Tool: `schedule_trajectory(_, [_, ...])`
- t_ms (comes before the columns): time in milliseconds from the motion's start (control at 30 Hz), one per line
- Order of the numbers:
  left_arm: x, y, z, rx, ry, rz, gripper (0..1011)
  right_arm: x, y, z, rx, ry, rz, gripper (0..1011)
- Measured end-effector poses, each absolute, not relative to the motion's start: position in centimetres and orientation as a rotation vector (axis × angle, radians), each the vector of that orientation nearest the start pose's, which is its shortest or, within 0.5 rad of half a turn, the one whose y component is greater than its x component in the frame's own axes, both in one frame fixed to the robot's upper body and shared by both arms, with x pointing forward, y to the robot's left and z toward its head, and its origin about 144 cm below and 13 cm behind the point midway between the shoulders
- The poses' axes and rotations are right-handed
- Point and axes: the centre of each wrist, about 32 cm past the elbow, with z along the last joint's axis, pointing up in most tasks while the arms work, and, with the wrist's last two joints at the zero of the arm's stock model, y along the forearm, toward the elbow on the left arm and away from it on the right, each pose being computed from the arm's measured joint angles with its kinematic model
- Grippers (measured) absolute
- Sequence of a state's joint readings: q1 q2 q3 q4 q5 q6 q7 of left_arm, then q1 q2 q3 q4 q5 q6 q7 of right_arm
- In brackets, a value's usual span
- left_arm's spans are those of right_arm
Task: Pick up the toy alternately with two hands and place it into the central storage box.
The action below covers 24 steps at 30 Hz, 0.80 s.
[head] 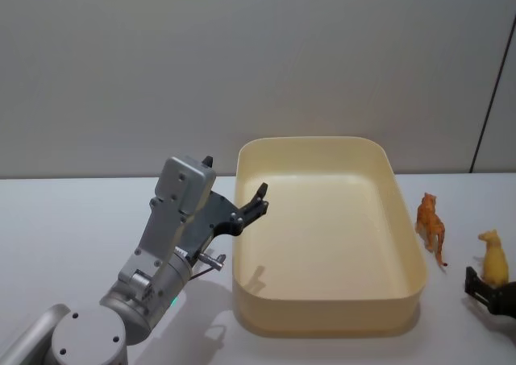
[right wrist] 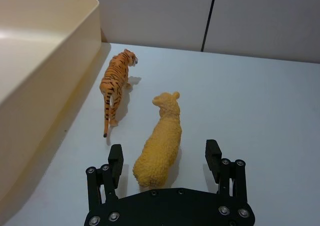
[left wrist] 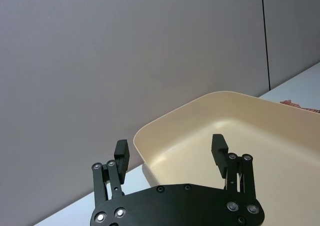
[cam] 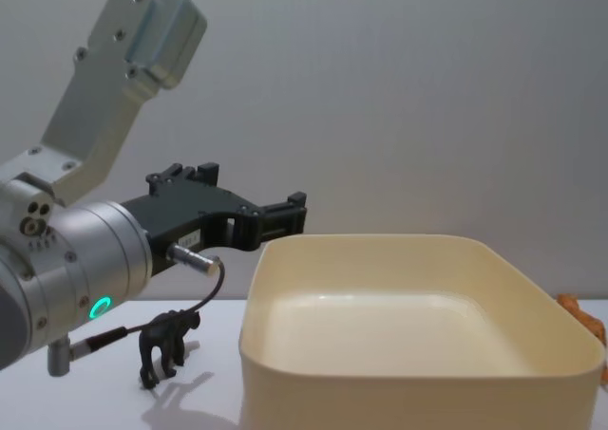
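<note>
Both pairs of jaws stand apart, and neither is clamped on anything. Your left gripper (left wrist: 170,147) hangs in the air on its thick silver arm (cam: 76,259), whose green ring light (cam: 98,307) glows. The two black fingers (left wrist: 121,150) are spread wide with only air between them. Straight ahead of those jaws sits the cream-yellow tub (head: 322,318), and the fingertips reach just to its left rim, slightly above it and towards the far left corner. Below the left jaws, on the white table (head: 64,220), a dark toy animal (cam: 166,340) stands upright just beside the tub's left wall; you cannot tell its kind. Your right gripper (right wrist: 164,155) is down low at the table on the other side of the tub. Its jaws are spread around the rear of the yellow sheep toy (right wrist: 160,141), one finger on each flank with a gap showing on both sides, so the sheep is straddled but not pinched. It stands on the table with its head pointing away from the jaws. Just beyond and to the tub side of those jaws stands the tiger toy (right wrist: 116,84), upright, also facing away, its tail trailing back towards the nearer finger. It stands close alongside the tub's right wall without touching it and a little apart from the sheep.
</note>
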<state>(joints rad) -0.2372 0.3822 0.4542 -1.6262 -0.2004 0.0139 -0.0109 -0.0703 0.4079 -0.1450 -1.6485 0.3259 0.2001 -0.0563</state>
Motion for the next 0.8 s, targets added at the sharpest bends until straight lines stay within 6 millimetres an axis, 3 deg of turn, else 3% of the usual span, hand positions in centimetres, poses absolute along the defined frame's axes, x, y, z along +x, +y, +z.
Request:
schedule_trajectory(233, [49.2,19.8,120.4,0.061,-0.268,1.124,1001,43.7,-29.4,113.9,-0.294,0.124,-1.475,942])
schedule_trajectory(800, [49.2,19.8,120.4,0.061,-0.268,1.124,1001,43.9,-29.4,113.2,-0.326,0.128,-1.491,426])
